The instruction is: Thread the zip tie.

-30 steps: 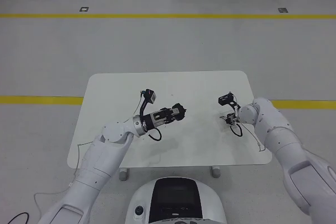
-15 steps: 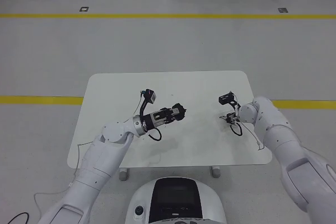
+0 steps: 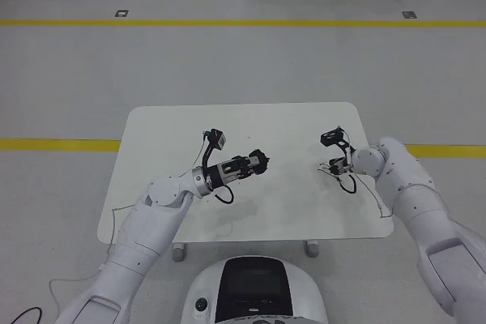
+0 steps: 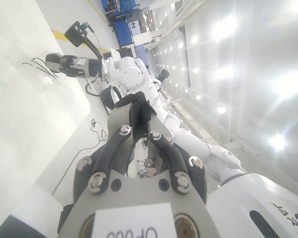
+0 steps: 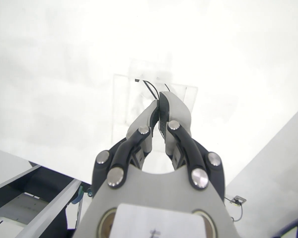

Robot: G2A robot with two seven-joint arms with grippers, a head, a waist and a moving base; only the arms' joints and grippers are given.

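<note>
My left gripper (image 3: 264, 159) hovers over the middle of the white table (image 3: 178, 130), shut on a small black zip tie piece (image 4: 142, 101) that pokes out past its tips. My right gripper (image 3: 330, 168) is low over the table's right part, shut on thin black zip ties (image 5: 149, 88) whose free ends stretch out over a clear tray (image 5: 117, 100). In the left wrist view the right gripper (image 4: 46, 63) appears farther off, with the thin zip ties (image 4: 39, 69) fanning out from its tips just above the table.
The clear tray lies flat on the table beneath the right gripper. The table's right edge (image 3: 381, 186) runs close behind the right arm. A yellow floor line (image 3: 49, 145) passes beyond the table on both sides.
The right arm has shifted a little to the right and toward the table's far side, fingers still shut on the ties. The left arm has not moved.
</note>
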